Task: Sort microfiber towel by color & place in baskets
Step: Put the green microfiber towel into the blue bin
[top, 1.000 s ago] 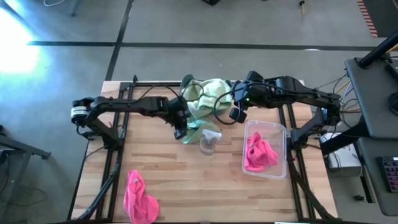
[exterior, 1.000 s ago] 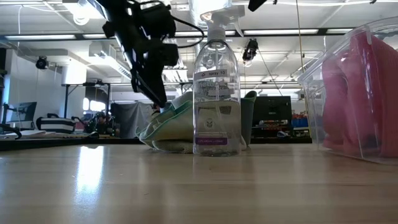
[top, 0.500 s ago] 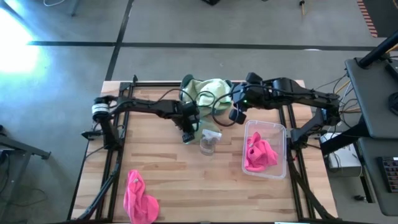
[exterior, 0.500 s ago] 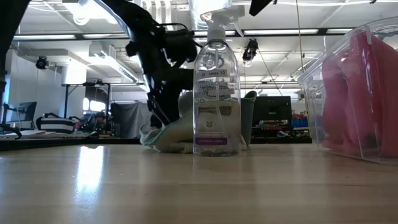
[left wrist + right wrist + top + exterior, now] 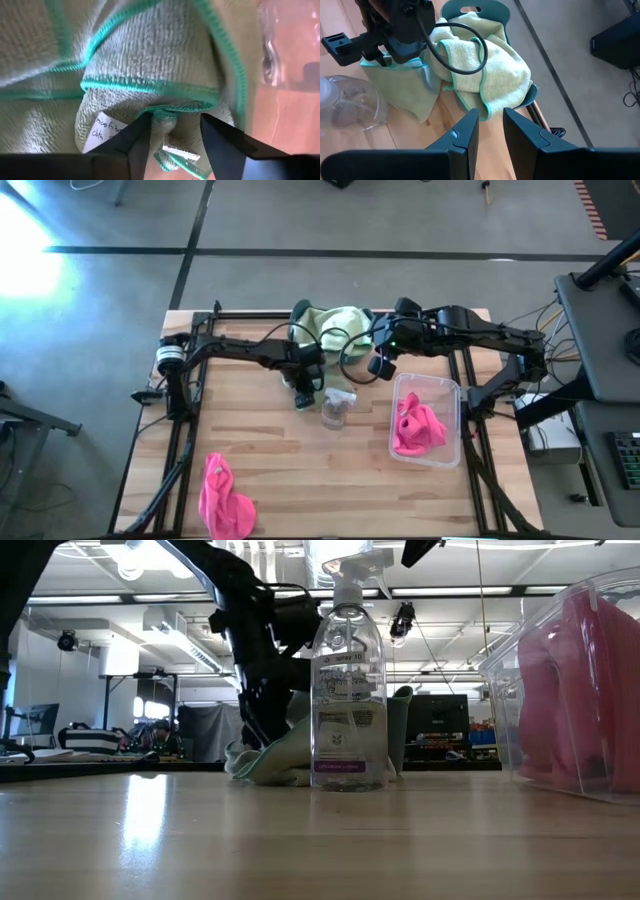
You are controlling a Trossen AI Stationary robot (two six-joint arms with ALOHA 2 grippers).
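Left claw [image 5: 303,392]: at surface centre, lowered onto a light green towel [image 5: 150,70] lying on the wood beside the spray bottle [image 5: 336,406]; fingers parted, a fold of cloth between the tips, nothing clamped. Right claw [image 5: 379,358]: hovering at 1 o'clock, narrowly apart, empty, near the teal basket [image 5: 490,10] at 12 o'clock, which holds heaped green towels [image 5: 335,325]. Clear basket [image 5: 448,395]: 4 o'clock, containing pink towels [image 5: 415,427]. 1 pink towel pile [image 5: 222,498]: 7 o'clock on the surface [image 5: 300,470].
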